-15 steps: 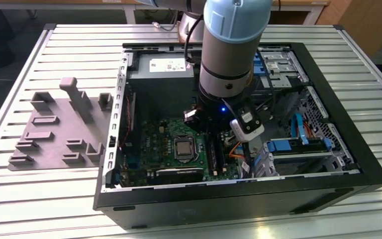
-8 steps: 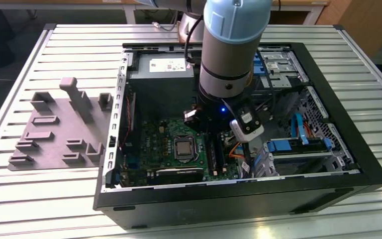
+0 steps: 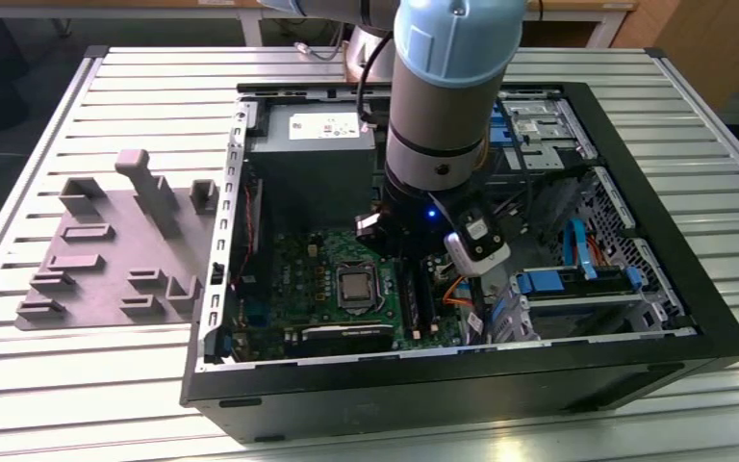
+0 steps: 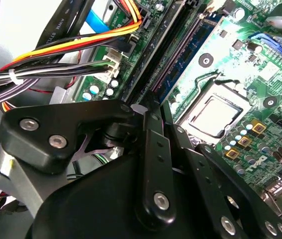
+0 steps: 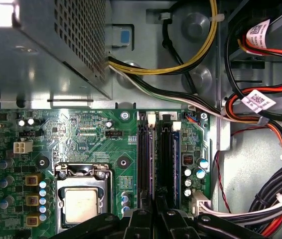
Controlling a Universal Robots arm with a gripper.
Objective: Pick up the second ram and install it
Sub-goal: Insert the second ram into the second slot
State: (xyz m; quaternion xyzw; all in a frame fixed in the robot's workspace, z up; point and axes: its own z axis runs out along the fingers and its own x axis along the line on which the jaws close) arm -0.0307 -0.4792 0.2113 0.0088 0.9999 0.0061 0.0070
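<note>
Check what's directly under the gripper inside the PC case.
Under the gripper lie the black memory sockets on the green motherboard, beside the processor socket. The gripper's body covers part of the sockets, so the second ram's seating can't be judged.

Slatted metal table (image 3: pixel 62 385) (wooden furniture (image 3: pixel 716 38) behind)

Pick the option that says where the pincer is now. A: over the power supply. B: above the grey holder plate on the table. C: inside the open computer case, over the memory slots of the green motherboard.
C: in the first wrist view the pincer sits right at the black memory slots beside the processor socket.
</note>
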